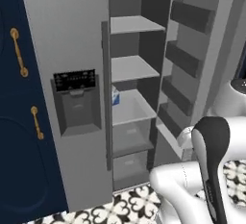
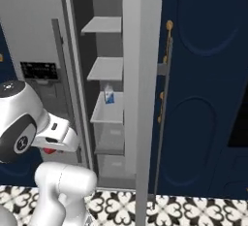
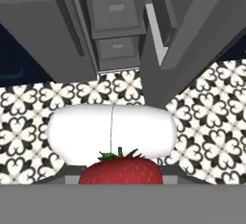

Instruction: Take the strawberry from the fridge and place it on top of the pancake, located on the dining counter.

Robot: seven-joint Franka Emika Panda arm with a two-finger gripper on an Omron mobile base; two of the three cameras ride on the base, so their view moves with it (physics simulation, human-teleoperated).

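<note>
With the strawberry [image 3: 120,170] sitting red and large at the bottom of my hand view, my jaws are closed on it, the green leafy cap pointing up toward the white rounded part of my own body behind it. In the right base view a small spot of the same red [image 2: 49,150] shows just under my white hand, which hangs low in front of the fridge [image 1: 72,40].

Below the fruit lies the floor [image 3: 29,117], tiled in a black-and-white flower pattern. Beyond that stands the fridge with its right door [image 1: 192,59] swung open, the door's inner face carrying dark bins one above the other. Inside the open compartment I see grey shelves [image 1: 134,67] stacked from top to bottom, with two drawers [image 1: 130,136] beneath them. A small blue-and-white carton [image 1: 116,95] stands upright at the left back of the third shelf.

The closed left fridge door carries a black display panel [image 1: 74,80] with a recessed dispenser [image 1: 77,107] directly below it, and a long vertical bar handle [image 1: 104,93] runs along its edge next to the opening.

To either side are navy cabinets [image 1: 19,136] with gold handles [image 1: 18,52].
</note>
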